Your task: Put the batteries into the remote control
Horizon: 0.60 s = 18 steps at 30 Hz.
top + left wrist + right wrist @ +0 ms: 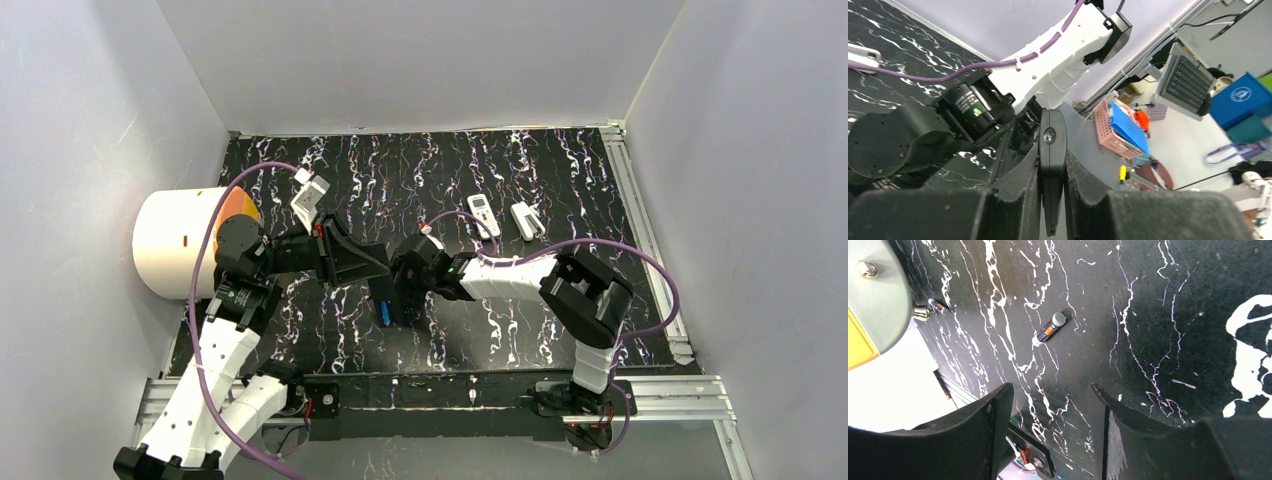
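Here, nearest the arm bases, the left gripper (1052, 161) has its jaws clamped on a thin black slab (1052, 132), seen edge-on and held upright above the tabletop (1173, 340). I take it to be the remote control or its cover, but the view is too narrow to be sure. It looks stiff and smooth-sided, so a flat pinch on its broad faces, as it has now, should hold it steady.

Just beside it, the right gripper (1048, 390) hangs over the tabletop with its jaws apart and nothing between them. A little beyond its tips lies a dark battery (1049, 330) with an orange band, on its side and slanted across the view, touching nothing. It is likely light, hard and slick, and being round it will probably roll if it is nudged on one side only. The best hold seems to be across the middle of the barrel, with the jaws square to its length and both ends left free for seating it. A second small battery (938, 305) lies farther off, beside a metal knob.

At the far side of the tabletop rest a white remote (483, 215) and a small white two-pronged piece (527, 220), well apart from both grippers.
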Each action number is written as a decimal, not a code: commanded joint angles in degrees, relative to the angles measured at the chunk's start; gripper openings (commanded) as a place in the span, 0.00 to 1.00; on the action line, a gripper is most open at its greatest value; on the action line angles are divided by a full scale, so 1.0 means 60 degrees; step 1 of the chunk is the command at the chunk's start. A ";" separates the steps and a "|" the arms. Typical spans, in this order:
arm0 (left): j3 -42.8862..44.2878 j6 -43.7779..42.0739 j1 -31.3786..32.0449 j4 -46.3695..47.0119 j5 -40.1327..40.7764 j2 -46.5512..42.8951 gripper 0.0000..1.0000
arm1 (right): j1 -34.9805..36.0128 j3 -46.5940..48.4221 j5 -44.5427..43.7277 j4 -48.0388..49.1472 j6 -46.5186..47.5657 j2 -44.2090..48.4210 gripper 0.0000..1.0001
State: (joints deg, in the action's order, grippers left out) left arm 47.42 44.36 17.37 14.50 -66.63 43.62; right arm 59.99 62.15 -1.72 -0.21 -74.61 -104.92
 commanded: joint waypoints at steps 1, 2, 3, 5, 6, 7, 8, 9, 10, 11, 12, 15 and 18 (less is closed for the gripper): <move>0.0315 0.1293 0.0021 0.0015 -0.0341 -0.0165 0.00 | 0.0016 0.0251 0.0137 0.0235 -0.0059 0.0184 0.65; 0.0307 0.1363 0.0021 0.0016 -0.0336 -0.0145 0.00 | 0.0012 0.0310 0.0150 0.0195 -0.0029 0.0176 0.65; 0.0338 0.1430 0.0021 0.0015 -0.0343 -0.0096 0.00 | 0.0021 0.0350 0.0179 0.0185 -0.0018 0.0159 0.65; 0.0371 0.1482 0.0017 0.0015 -0.0349 -0.0022 0.00 | 0.0014 0.0405 0.0187 0.0145 -0.0002 0.0131 0.65; 0.0373 0.1506 0.0024 0.0026 -0.0341 0.0009 0.00 | 0.0021 0.0408 0.0188 0.0151 -0.0009 0.0135 0.65; 0.0379 0.1499 0.0029 0.0029 -0.0349 0.0031 0.00 | 0.0022 0.0408 0.0184 0.0152 -0.0003 0.0130 0.65; 0.0387 0.1469 0.0020 0.0029 -0.0363 0.0043 0.00 | 0.0022 0.0397 0.0171 0.0135 -0.0009 0.0129 0.65; 0.0375 0.1458 0.0028 0.0029 -0.0350 0.0057 0.00 | 0.0016 0.0387 0.0158 0.0126 -0.0010 0.0131 0.65; 0.0373 0.1442 0.0022 0.0029 -0.0352 0.0093 0.00 | 0.0019 0.0380 0.0145 0.0123 -0.0006 0.0138 0.65; 0.0371 0.1416 0.0021 0.0029 -0.0372 0.0122 0.00 | 0.0021 0.0379 0.0122 0.0110 0.0016 0.0127 0.65; 0.0360 0.1378 0.0021 0.0029 -0.0371 0.0148 0.00 | 0.0016 0.0390 0.0088 0.0097 0.0041 0.0120 0.65; 0.0310 0.1244 0.0028 0.0029 -0.0326 0.0179 0.00 | 0.0020 0.0509 0.0045 0.0049 0.0154 0.0038 0.65; 0.0174 0.0791 0.0021 -0.0017 -0.0012 0.0034 0.00 | 0.0021 0.0711 0.0030 -0.0306 0.0353 -0.0123 0.65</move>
State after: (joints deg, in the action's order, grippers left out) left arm 47.44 51.83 17.37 14.44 -67.13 44.95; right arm 59.99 62.76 -0.89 -0.38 -74.28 -105.06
